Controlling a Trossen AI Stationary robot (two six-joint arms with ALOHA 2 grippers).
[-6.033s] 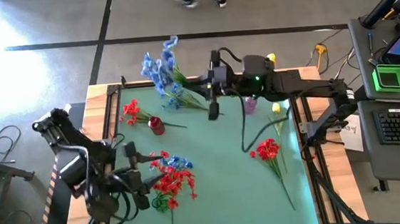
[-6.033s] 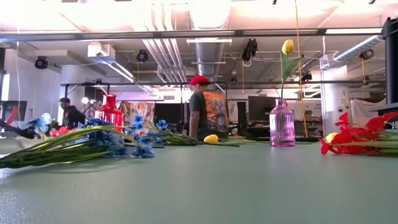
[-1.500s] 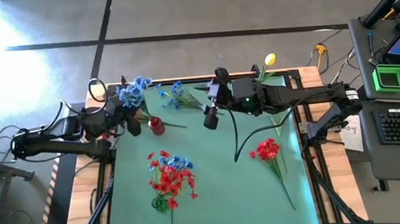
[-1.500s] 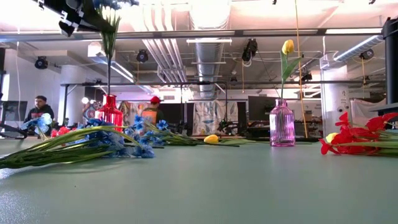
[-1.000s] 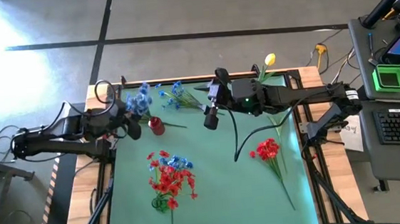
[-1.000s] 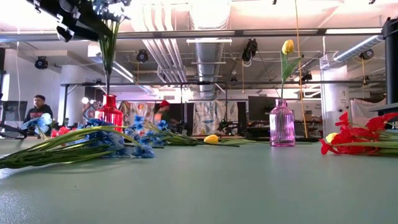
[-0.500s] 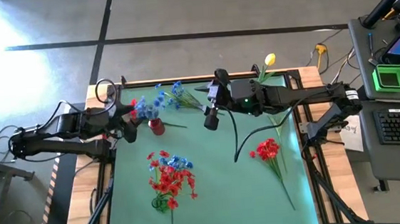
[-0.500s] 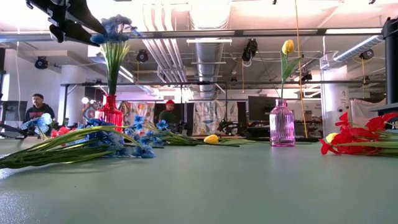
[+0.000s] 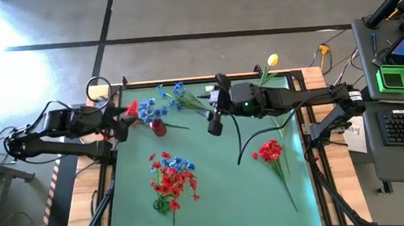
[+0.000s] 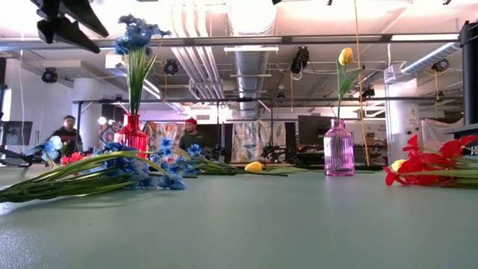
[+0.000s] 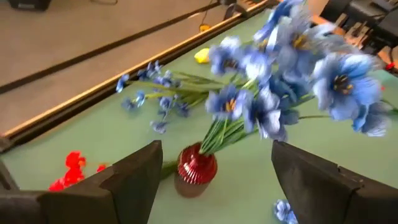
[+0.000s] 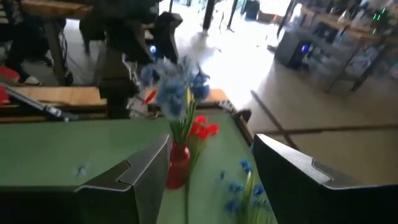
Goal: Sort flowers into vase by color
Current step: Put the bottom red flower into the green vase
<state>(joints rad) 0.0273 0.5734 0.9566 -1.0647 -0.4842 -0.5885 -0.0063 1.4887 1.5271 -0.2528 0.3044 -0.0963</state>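
A blue flower bunch (image 10: 137,35) stands with its stems in the red vase (image 10: 132,135) at the table's far left, leaning a little in the neck (image 11: 205,151). My left gripper (image 9: 121,124) is open just left of the vase and touches nothing. My right gripper (image 9: 215,128) hangs open over the far middle of the table, with nothing between its fingers (image 12: 143,168). A yellow tulip (image 10: 345,56) stands in the pink vase (image 10: 338,149) at the far right.
Flowers lie loose on the green mat: a red and blue heap (image 9: 170,180) near the front, red ones (image 9: 269,152) at the right, blue ones (image 9: 179,97) at the far edge, and a yellow bud (image 10: 254,167). People (image 10: 190,134) stand in the room behind.
My left gripper has opened and let go of the blue bunch, then drawn back toward the table's left edge. The bunch has dropped deeper into the red vase and now stands there on its own.
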